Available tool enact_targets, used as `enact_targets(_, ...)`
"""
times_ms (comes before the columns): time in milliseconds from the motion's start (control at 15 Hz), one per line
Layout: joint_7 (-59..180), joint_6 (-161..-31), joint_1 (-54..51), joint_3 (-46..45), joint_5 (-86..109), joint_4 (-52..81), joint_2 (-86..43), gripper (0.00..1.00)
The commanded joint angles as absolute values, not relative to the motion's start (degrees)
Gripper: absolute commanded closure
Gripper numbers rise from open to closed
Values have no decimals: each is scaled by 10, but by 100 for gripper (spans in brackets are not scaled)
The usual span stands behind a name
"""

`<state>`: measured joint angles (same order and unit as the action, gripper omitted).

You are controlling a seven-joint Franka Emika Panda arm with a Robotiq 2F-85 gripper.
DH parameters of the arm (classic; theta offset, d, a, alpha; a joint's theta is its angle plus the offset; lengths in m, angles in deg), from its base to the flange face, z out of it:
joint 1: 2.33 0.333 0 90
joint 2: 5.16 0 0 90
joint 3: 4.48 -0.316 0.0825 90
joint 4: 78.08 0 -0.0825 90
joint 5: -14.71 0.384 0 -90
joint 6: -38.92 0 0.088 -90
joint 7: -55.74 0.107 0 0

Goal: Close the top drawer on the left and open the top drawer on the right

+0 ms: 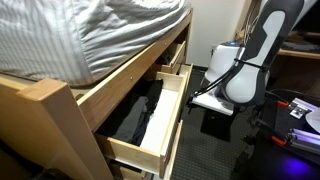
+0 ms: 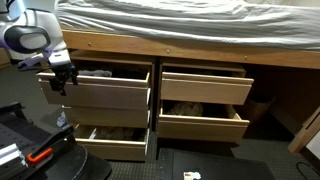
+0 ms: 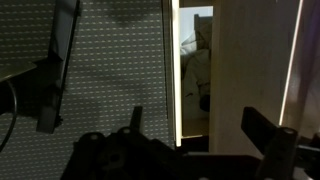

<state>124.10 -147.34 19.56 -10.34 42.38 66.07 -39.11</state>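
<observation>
One black two-finger gripper [image 2: 60, 80] hangs at the outer left corner of the top left drawer [image 2: 100, 90], a pale wooden box with a plain flat front. It is probably placed there to push that front back in. In the wrist view its fingers [image 3: 135, 118] stand spread wide and hold nothing. A pale wooden panel with a bright edge fills the gap ahead, and I cannot tell whether the fingers touch the wood. This drawer stands pulled out beneath the bed frame with something dark inside, so the closing step looks not yet done. Just below, the lower left drawer [image 2: 112, 146] juts out less far. Further along, the top right drawer [image 2: 205, 85], of the same pale wood, is clearly pulled out too. Above them all lies the bed's grey striped sheet [image 2: 180, 18].
</observation>
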Motion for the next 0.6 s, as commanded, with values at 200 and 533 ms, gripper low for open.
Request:
enact_targets(200, 1242, -1507, 167, -131, 419, 627, -430, 0)
enact_targets(533, 1229, -1624, 80, -206, 387, 548, -577, 0)
